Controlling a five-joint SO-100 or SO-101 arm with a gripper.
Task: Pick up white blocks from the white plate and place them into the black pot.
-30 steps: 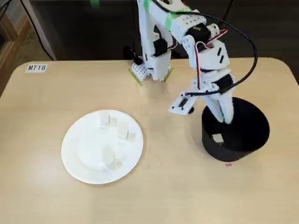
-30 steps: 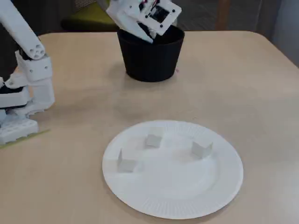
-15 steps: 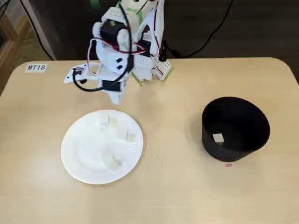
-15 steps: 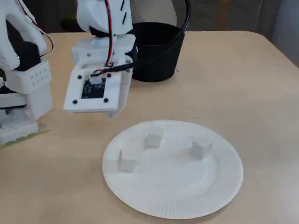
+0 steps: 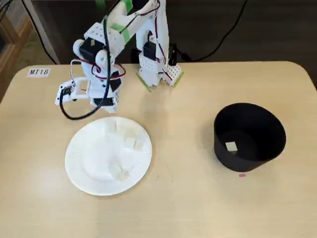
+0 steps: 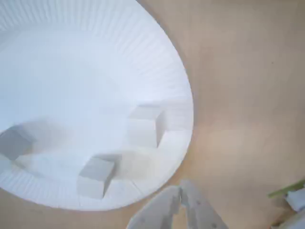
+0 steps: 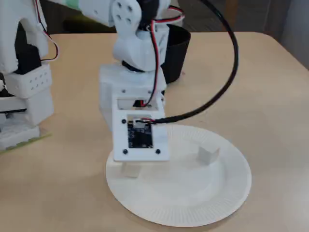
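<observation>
Swinging over from the pot side a second ago, my arm now hangs at the plate's far edge, lower and further to the picture's left than half a second back in the high fixed view.

Nearest me in the wrist view, the gripper (image 6: 182, 196) shows only its two pale fingertips at the bottom edge — pressed together, nothing between them, hovering over bare table just off the rim of the white plate (image 6: 95, 28). It touches neither plate nor block as far as I can judge. Just beyond the tips lie the closest of the white blocks (image 6: 96, 176), one near the rim and another (image 6: 145, 126) just past it, with a third cut off at the left edge.

In the low fixed view the camera mount hides the back-left part of the plate; one block (image 7: 208, 154) sits clear on the right side, another pokes out beneath the mount.

From the high fixed view I count three pale cubes scattered on the plate (image 5: 79, 168), though white on white makes them hard to separate. Well apart, to the right, the black pot (image 5: 249, 136) stands upright with a single cream block (image 5: 231, 146) on its floor.

So by my reckoning one block is delivered and three are left. The claw needs to open and come in over the nearest cube before anything else happens.
</observation>
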